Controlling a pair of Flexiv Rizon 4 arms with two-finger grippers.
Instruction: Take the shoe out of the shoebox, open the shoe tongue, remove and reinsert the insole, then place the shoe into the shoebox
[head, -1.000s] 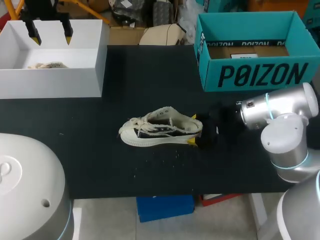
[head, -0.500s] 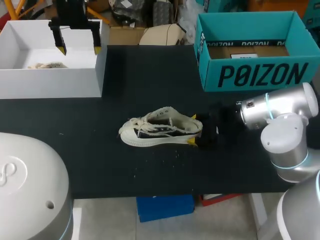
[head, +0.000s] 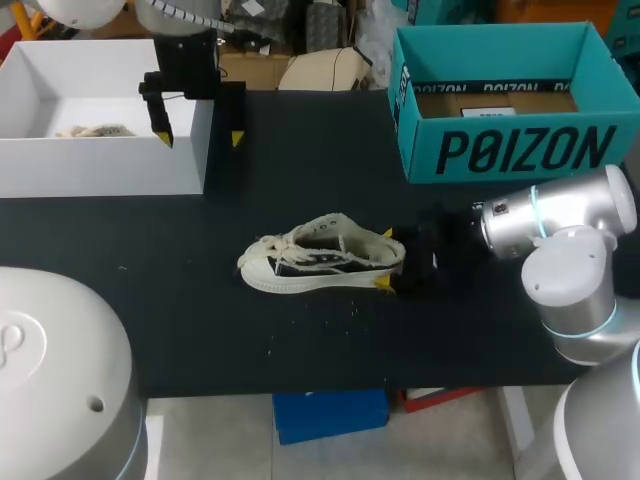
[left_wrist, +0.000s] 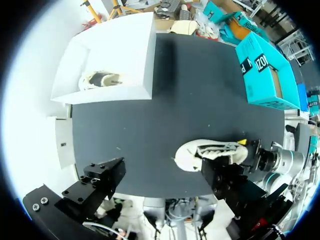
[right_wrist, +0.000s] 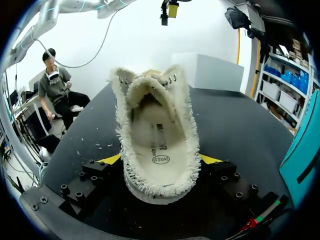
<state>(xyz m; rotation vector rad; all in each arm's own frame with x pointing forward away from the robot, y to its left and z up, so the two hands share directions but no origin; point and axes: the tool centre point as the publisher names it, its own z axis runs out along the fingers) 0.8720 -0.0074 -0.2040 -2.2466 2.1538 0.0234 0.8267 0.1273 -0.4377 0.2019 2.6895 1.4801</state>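
The shoe (head: 320, 255) sits on its sole in the middle of the table (head: 200, 330), well apart from both boxes. The right gripper (head: 384, 259) is clamped on its heel, I think, though the contact is shadowed. The left gripper (head: 198, 137) hangs spread and empty over the white box (head: 100, 165) wall. For the tongue (right_wrist: 145, 92), I'd keep the heel pinned, pinch just the tongue's edge and peel it toward the toe so the insole (right_wrist: 157, 150) shows. Count: two shoes (second shoe (head: 92, 130) in the white box), two boxes counting the teal box (head: 500, 150), two grippers.

two shoes, loose shoe (head: 322, 262) and boxed shoe (head: 95, 131), one white box (head: 100, 166), one teal box (head: 510, 150)
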